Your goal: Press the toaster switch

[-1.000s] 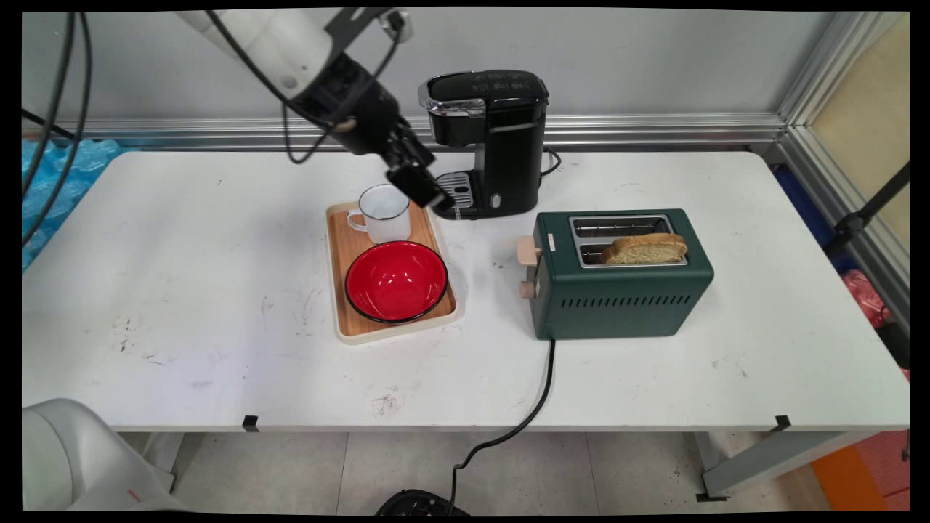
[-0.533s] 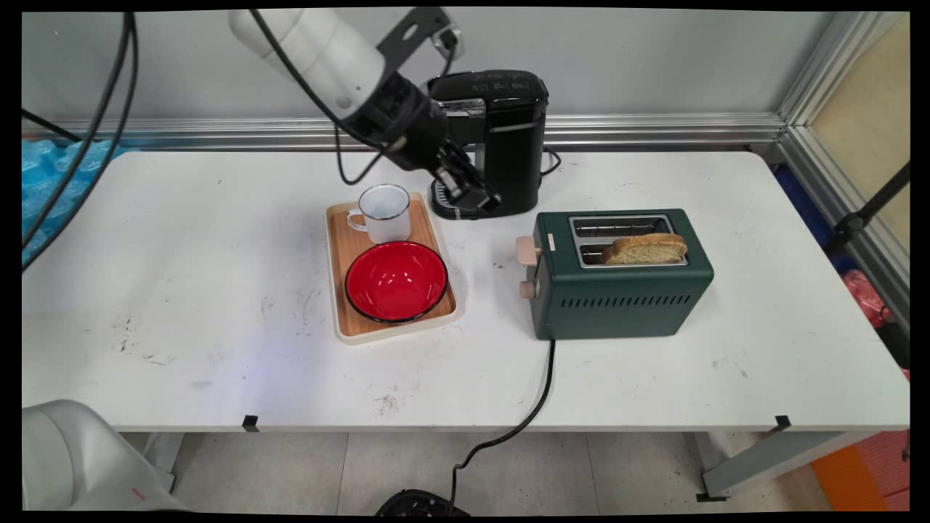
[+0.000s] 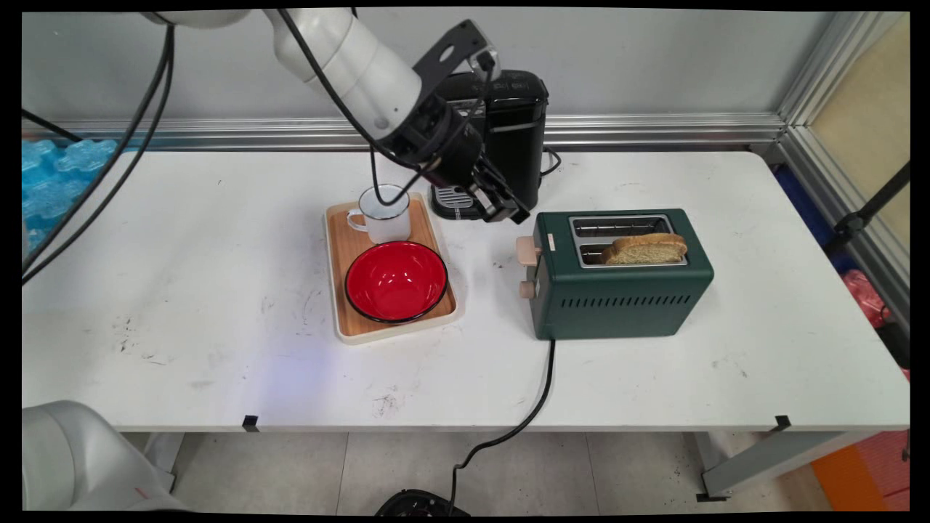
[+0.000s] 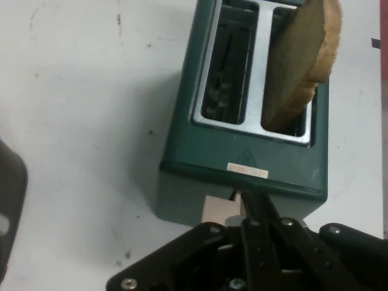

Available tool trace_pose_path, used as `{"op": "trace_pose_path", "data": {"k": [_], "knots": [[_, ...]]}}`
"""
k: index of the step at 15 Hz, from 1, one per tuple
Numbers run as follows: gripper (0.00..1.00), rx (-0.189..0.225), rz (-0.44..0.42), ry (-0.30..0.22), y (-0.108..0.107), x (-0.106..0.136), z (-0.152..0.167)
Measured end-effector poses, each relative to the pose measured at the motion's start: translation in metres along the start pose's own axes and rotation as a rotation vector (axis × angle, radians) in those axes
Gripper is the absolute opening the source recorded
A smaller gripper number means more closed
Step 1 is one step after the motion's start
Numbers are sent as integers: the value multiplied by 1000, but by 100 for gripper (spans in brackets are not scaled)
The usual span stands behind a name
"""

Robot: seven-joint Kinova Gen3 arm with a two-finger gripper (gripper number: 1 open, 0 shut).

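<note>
One bread slice [image 3: 645,249] stands in the camera-side slot of the green toaster [image 3: 617,290] on the tabletop [image 3: 182,254]. End effector [image 3: 512,212] hovers just above the toaster's lever [image 3: 528,251] end, fingers pressed together, holding nothing. Coffee maker [image 3: 508,145] sits close behind it.

place: robot lab | cues: aluminium-framed enclosure [image 3: 806,94], white test table [image 3: 182,290], kitchen props

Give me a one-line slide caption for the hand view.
Claw shut, hovering just off the lever end of the green toaster, a bread slice standing in one slot.
</note>
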Motion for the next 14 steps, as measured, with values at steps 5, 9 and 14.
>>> {"op": "trace_pose_path", "data": {"k": [5, 9, 14], "knots": [[0, -15, 9, 2, 3, -1, 16], [0, -18, 13, 1, 3, -3, 25], [0, -21, 21, -11, 0, -7, 38]]}}
